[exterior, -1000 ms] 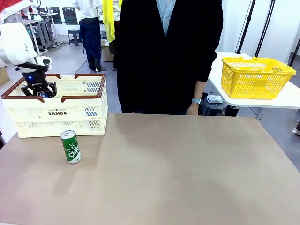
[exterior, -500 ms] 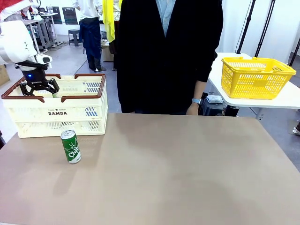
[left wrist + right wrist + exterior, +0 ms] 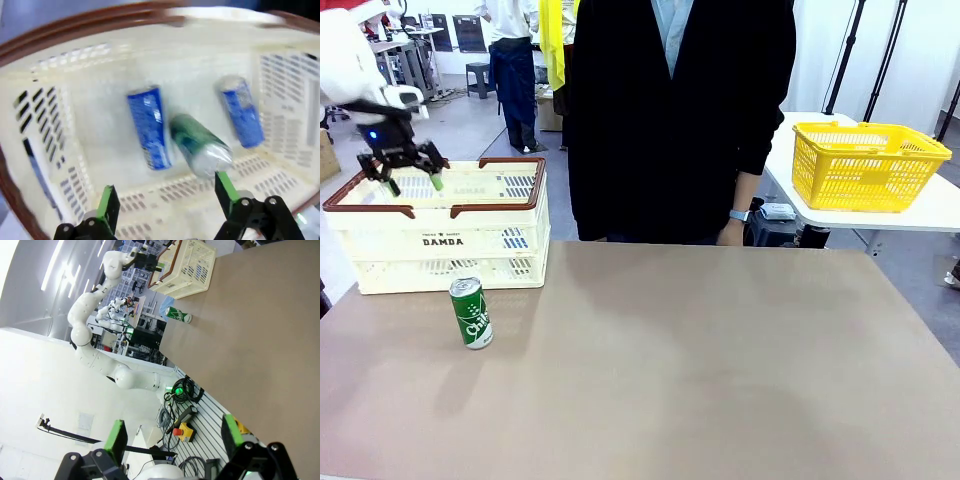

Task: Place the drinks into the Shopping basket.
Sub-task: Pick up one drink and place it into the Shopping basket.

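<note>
One green drink can (image 3: 471, 312) stands upright on the tan table, just in front of the cream Shopping basket (image 3: 380, 232) with its brown rim. My left gripper (image 3: 416, 184) hangs open just above the basket's left half, holding nothing. In the left wrist view the open left gripper (image 3: 167, 197) looks down into the Shopping basket (image 3: 60, 150), where a green can (image 3: 200, 145) lies between two blue cans (image 3: 149, 127) (image 3: 242, 112). My right gripper (image 3: 173, 436) is open and empty, far from the green can (image 3: 177, 315) and the Shopping basket (image 3: 187, 262).
A person in a dark coat (image 3: 670, 120) stands at the far side of the table, one hand (image 3: 730, 232) hanging at the table edge. A yellow mesh basket (image 3: 865, 165) sits on a white side table at the right.
My left gripper, low inside the basket and only partly open a second ago, has spread its fingers and risen above the rim. The green can on the table has not moved.
</note>
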